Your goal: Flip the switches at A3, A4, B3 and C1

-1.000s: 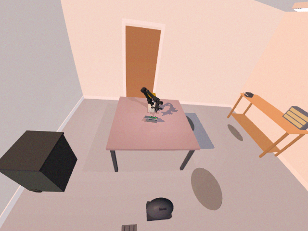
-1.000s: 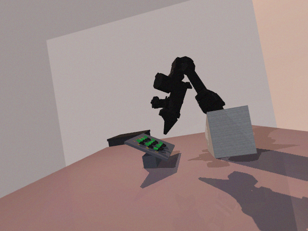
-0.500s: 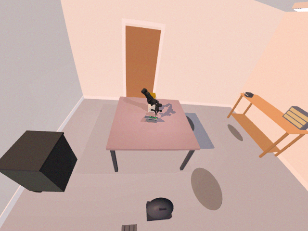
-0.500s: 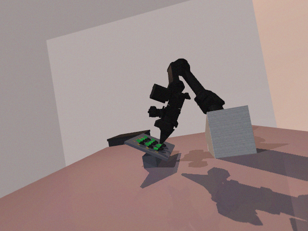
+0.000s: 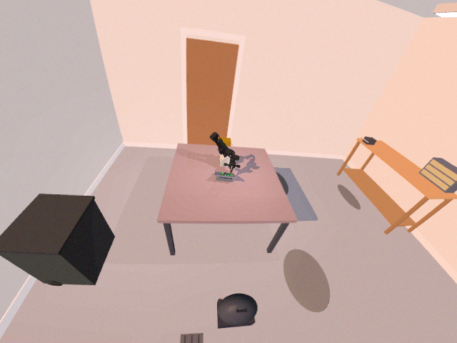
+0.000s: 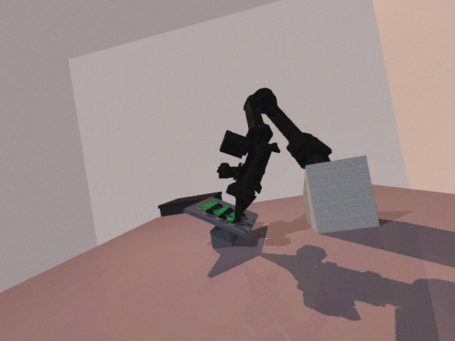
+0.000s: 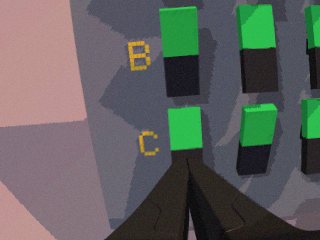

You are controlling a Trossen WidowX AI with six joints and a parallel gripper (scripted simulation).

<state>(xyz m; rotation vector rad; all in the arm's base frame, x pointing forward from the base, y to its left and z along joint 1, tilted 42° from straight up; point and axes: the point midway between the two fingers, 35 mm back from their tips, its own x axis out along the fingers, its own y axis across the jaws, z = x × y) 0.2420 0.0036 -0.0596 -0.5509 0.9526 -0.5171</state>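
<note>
The grey switch panel [image 5: 225,179] [image 6: 193,209] [image 7: 114,185] is tilted on a stand, with green-and-black rocker switches. My gripper [image 5: 231,173] [image 6: 236,220] [image 7: 186,168] is shut and empty, its tips at the black, arm-side end of switch C1 [image 6: 230,219] [image 7: 185,129]. They hide part of that end in the wrist view; whether they touch it is unclear. Switch B1 [image 7: 180,52] is beyond C1, and C2 [image 7: 257,127] is to its right. Switch B2 [image 7: 257,50] shows too. B3 is cut off at the right edge; row A is too small to read in the top and exterior views.
The panel stands on the pink table [image 5: 221,206] [image 6: 146,293]. A pale block [image 6: 341,194] is by the arm's base. A dark flat object [image 6: 176,205] lies behind the panel in the exterior view. Neighbouring switches stand close to the fingertips.
</note>
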